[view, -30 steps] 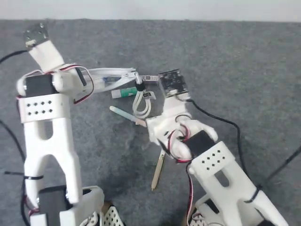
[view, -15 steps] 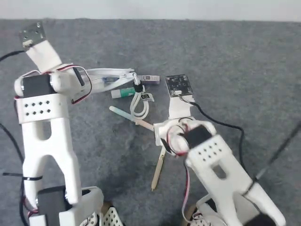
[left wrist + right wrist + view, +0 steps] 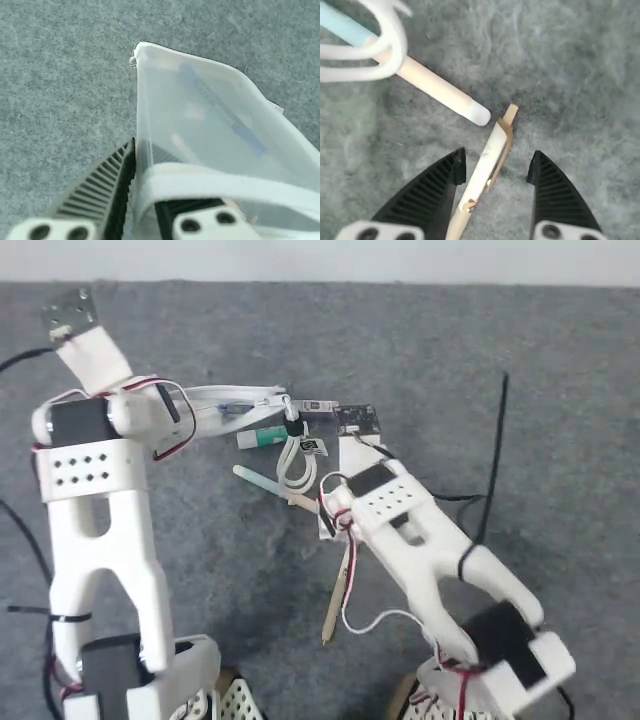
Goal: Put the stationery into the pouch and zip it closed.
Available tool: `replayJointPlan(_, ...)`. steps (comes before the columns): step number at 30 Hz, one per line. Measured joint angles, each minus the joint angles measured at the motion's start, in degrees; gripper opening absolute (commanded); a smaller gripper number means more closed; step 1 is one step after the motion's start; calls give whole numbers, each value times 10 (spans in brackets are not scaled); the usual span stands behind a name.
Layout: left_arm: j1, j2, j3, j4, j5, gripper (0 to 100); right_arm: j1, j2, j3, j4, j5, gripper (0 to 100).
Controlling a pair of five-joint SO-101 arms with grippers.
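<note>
**Q:** Which parts are hidden or unclear?

**A:** In the high view, the right arm [image 3: 420, 530] covers the upper end of the beige pen [image 3: 336, 600], and the left arm [image 3: 100, 460] overlaps one end of the pouch [image 3: 235, 400]. The contents show through the pouch wall only as blurred shapes, one with a blue stripe.

**Q:** How does the pouch look, and where is it?

**A:** It is translucent white and sits toward the far side of the grey bench [image 3: 520, 360]. The left gripper [image 3: 142, 165] is clenched on one edge of it. The right gripper [image 3: 498, 155] is released, with its jaws on either side of the beige pen. A blue-and-cream pen [image 3: 262, 482], a green-capped marker [image 3: 265, 436] and a white cord loop [image 3: 298, 465] lie just beside the pouch.
</note>
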Motion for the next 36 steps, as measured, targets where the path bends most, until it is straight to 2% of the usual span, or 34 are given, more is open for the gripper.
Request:
replayJointPlan(5,0,0,0,0,0,12,1,47,-25,0,0,100)
replayJointPlan(22,0,0,0,0,0,12,35,156,-97,8,0,92)
replayJointPlan(27,0,0,0,0,0,12,39,156,-99,18,0,9)
replayJointPlan(36,0,0,0,0,0,12,41,156,-98,21,1,6)
